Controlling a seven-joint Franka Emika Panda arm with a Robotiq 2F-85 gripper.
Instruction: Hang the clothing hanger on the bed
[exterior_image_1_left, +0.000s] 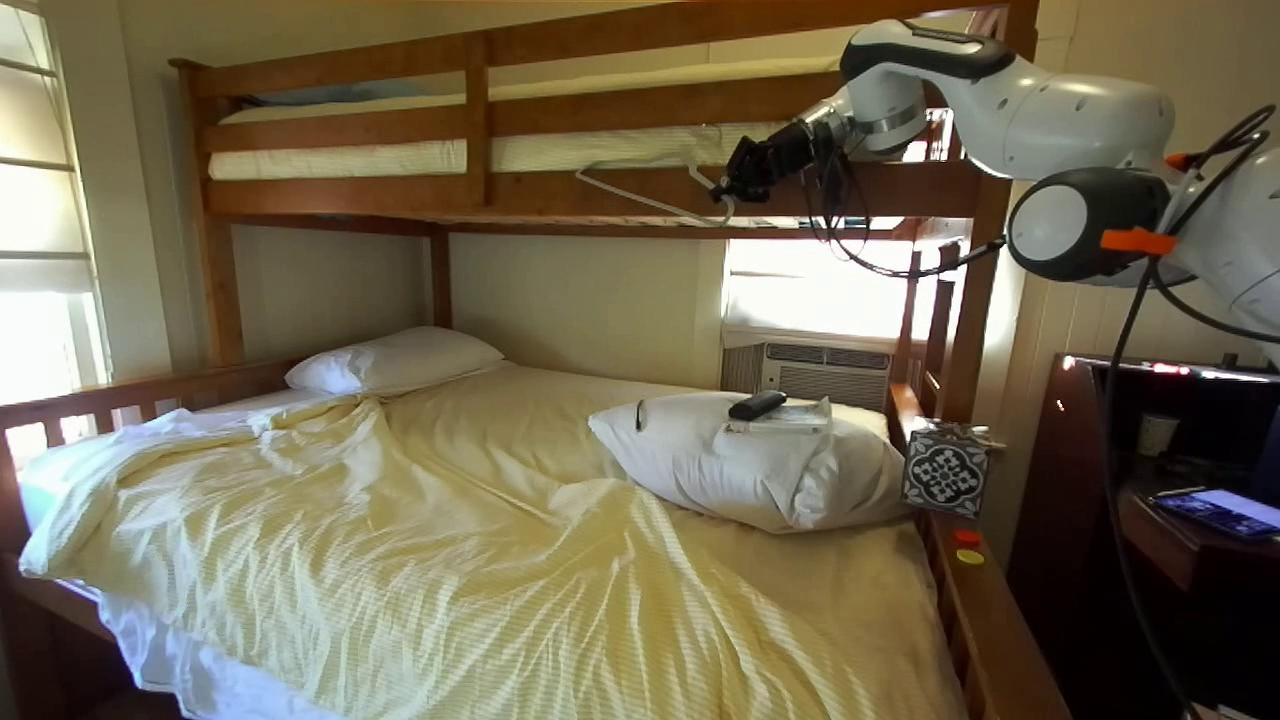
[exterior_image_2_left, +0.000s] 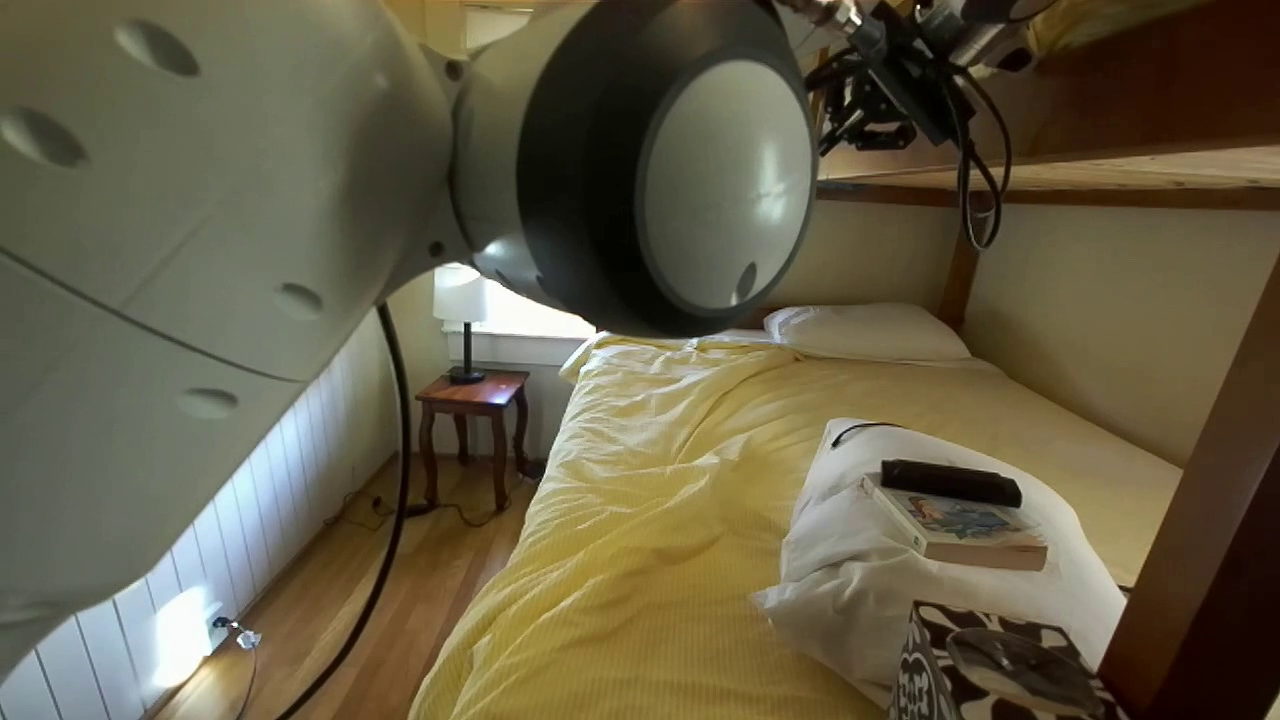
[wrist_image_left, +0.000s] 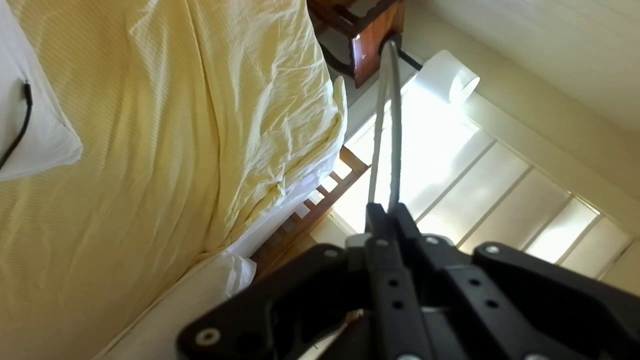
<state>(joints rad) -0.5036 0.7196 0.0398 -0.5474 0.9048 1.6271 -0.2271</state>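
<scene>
- The black two-fingered hand (wrist_image_left: 387, 212) grips the thin, pale, triangular clothing hanger (wrist_image_left: 395, 135), its fingers closed on it.
- In an exterior view, the clothing hanger shows in front of the upper part of the brown wooden bunk bed (exterior_image_1_left: 340, 196); contact cannot be told.
- The step in hand seems to be lining it up with the bunk bed.
- Next, the hook, hard to make out, likely needs settling onto the bunk bed before the hand lets go.

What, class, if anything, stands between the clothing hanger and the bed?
Nothing visible: the gripper holds the clothing hanger, which in an exterior view shows in front of the bed at top-bunk height, no object between. Whether they touch cannot be told.
</scene>
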